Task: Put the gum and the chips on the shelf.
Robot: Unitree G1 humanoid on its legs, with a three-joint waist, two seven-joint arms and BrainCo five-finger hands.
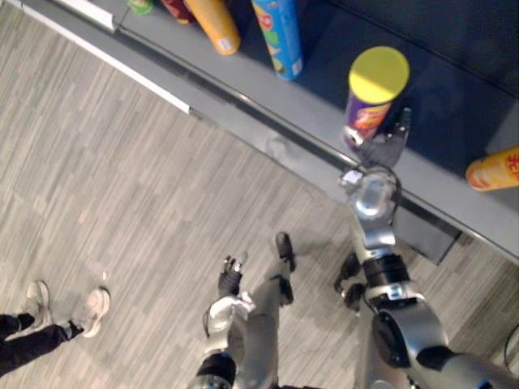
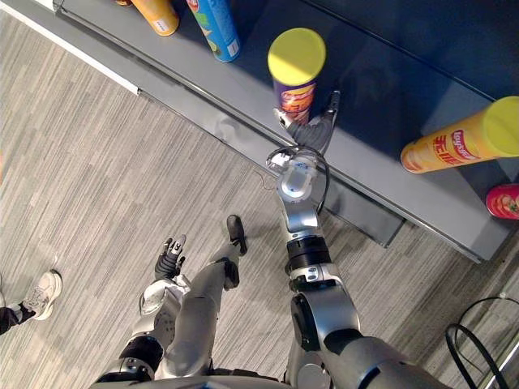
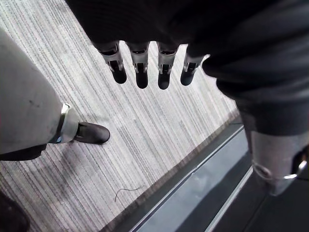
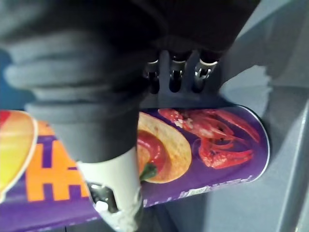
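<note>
A purple chips can with a yellow lid stands upright on the grey shelf. My right hand is right beside its lower part, fingers straight and pointing past it. In the right wrist view the can lies between the thumb and the straight fingers, which are not curled round it. My left hand hangs low over the floor, holding nothing, its fingers relaxed.
On the shelf to the left stand a blue can and an orange can. To the right are another orange can and a red one. A person's shoes are on the floor at lower left.
</note>
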